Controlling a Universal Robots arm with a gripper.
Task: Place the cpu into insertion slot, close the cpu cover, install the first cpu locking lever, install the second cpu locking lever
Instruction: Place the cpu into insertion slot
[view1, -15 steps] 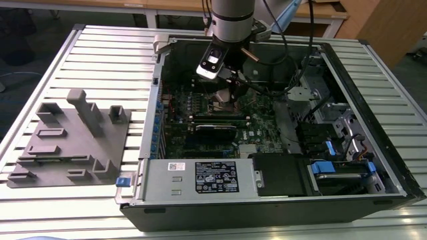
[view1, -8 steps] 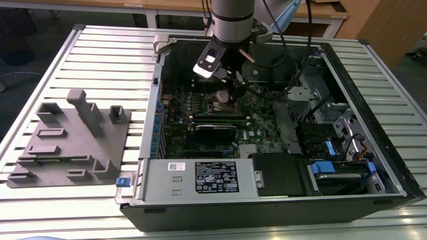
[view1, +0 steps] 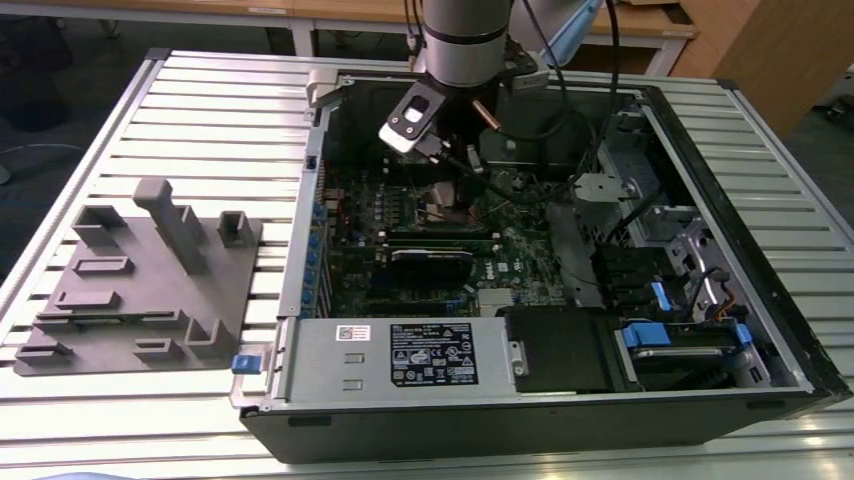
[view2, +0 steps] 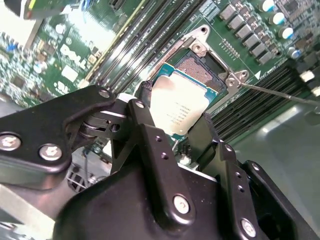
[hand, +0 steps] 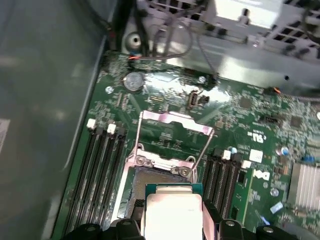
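Observation:
My gripper (view2: 172, 117) is shut on the cpu (view2: 182, 102), a flat square chip with a silvery top, gripped by its opposite edges between the black fingers (view2: 145, 107). The cpu hangs tilted just above the insertion slot (view2: 200, 67), whose dark centre is partly uncovered. In the first wrist view the cpu (hand: 172, 212) sits over the near edge of the insertion slot (hand: 152, 177). The cpu cover (hand: 175, 122) stands flipped open beyond the socket, with two thin wire levers (hand: 205, 147) raised beside it. In the exterior view the gripper (view1: 451, 160) reaches down into the open computer case.
The green motherboard (view1: 400, 260) lies inside the case (view1: 747, 250). Black memory slots (hand: 102, 170) flank the socket. A finned heatsink (hand: 305, 185) is nearby, and cables (view1: 587, 150) hang close to the arm. A grey fixture (view1: 140, 270) rests on the slatted table at the exterior view's left.

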